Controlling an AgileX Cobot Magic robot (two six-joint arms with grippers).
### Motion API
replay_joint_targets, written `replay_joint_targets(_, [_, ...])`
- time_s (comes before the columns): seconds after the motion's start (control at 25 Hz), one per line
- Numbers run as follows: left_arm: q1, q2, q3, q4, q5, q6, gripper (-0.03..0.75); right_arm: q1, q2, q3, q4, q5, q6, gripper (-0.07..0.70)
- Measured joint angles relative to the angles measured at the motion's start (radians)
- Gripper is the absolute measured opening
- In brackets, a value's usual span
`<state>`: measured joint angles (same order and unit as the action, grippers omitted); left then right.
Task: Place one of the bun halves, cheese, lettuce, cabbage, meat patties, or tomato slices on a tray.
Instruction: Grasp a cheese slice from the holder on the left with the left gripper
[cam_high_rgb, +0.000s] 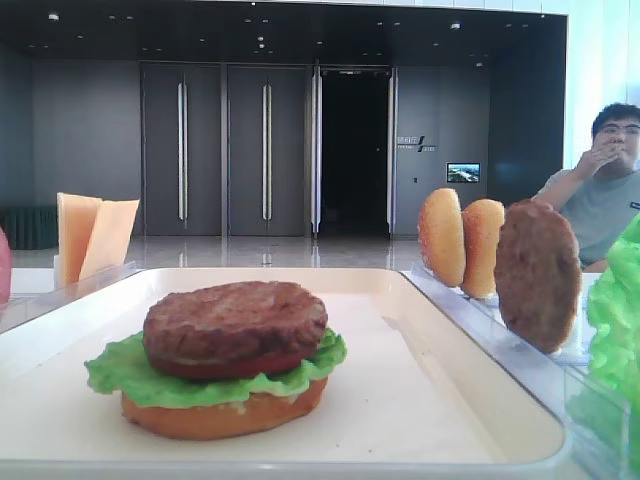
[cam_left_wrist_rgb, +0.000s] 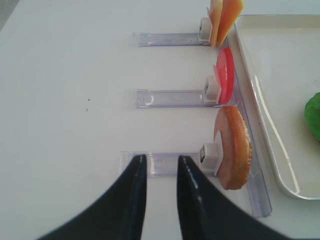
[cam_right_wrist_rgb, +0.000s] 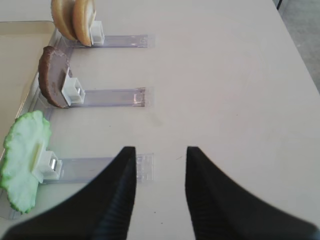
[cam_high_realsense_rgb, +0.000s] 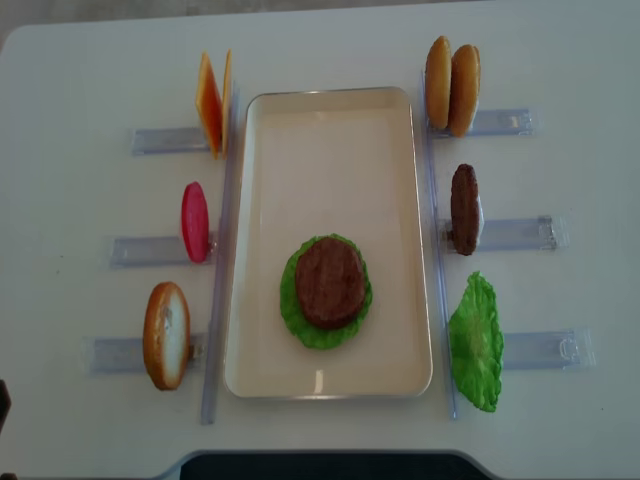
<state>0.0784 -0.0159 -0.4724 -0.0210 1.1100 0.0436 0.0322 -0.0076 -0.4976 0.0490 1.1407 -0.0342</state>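
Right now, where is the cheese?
In the overhead view the cheese stands upright in a clear holder at the far left of the tray, just beyond the tomato slice.

Desk (cam_high_realsense_rgb: 90, 70): pale cream-white top, smooth, evenly lit. Back wall (cam_high_rgb: 80, 130): dark grey panels. Doors (cam_high_rgb: 225, 150): tall grey double set with long vertical metal handles; beside them an open doorway (cam_high_rgb: 353, 150), black inside. Ceiling (cam_high_rgb: 260, 30): dark, dotted with small recessed lights. Floor (cam_high_rgb: 250, 252): polished, reflective. Small lit screen (cam_high_rgb: 462, 172) on the right-hand wall. Person (cam_high_rgb: 605, 180) in a grey shirt and glasses, seated at far right, hand to mouth.
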Motion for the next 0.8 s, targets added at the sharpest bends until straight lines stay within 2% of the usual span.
replay_joint_targets(0.8, [0.000, 0.000, 0.000, 0.021, 0.000, -0.027, 0.161, 0.000, 0.000, 0.000, 0.000, 0.000, 0.000, 0.263])
